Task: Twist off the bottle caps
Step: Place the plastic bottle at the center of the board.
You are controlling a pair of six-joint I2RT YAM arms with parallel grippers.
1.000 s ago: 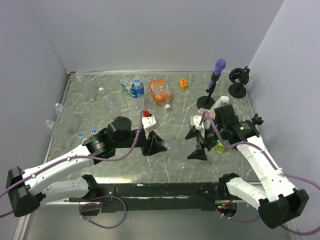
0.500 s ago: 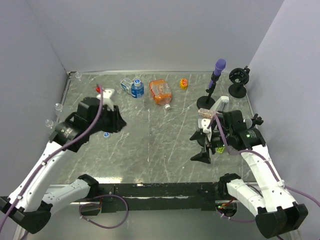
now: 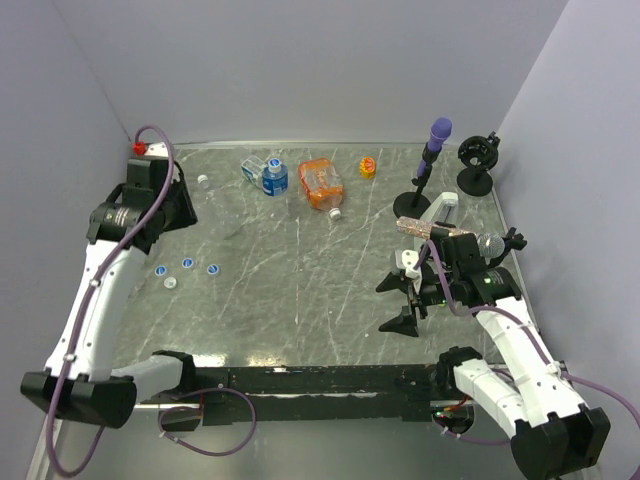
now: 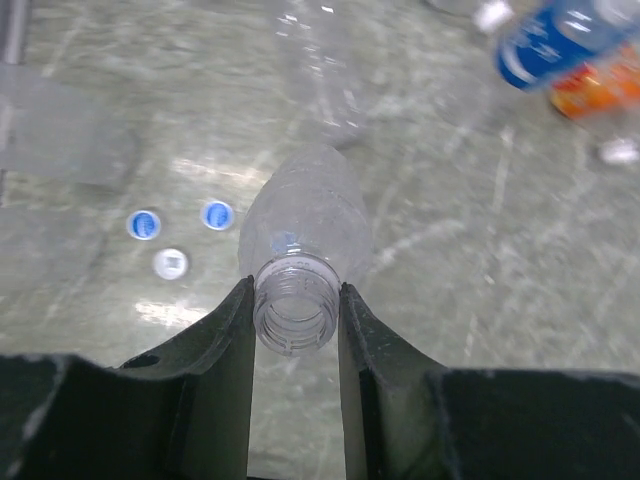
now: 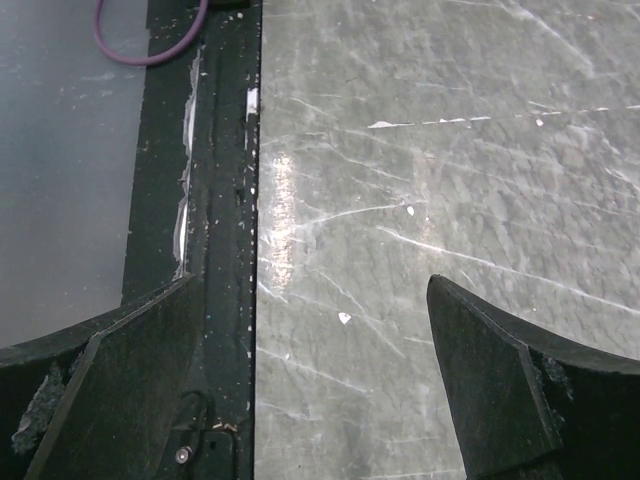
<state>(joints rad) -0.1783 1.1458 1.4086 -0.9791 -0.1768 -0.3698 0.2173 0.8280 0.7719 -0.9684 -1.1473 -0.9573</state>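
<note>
**Left fingers clamped on an open bottle neck; right fingers spread wide**

The left gripper (image 4: 295, 292) has its two dark fingers (image 4: 232, 335) pressed against either side of the threaded neck of a clear bottle (image 4: 305, 215). The bottle's mouth faces the wrist camera and carries no cap. Its body points away from the fingers toward the marbled table (image 4: 450, 250), which lies blurred behind it.

Off to the left of the bottle in the left wrist view, three loose caps (image 4: 171, 263) lie close together on the table, two blue and one white. The top view shows a fourth in the same cluster, near the left edge.

Farther back a second clear bottle (image 4: 322, 75) lies on its side. Beyond it are a blue-labelled bottle (image 3: 273, 179) and an orange bottle (image 3: 320, 183) with a white cap at its near end.

The right gripper (image 5: 310, 385) holds its fingers (image 5: 495, 390) far apart with nothing between them, over the table's near edge. A purple-topped stand (image 3: 434, 150) rises behind that arm.
</note>
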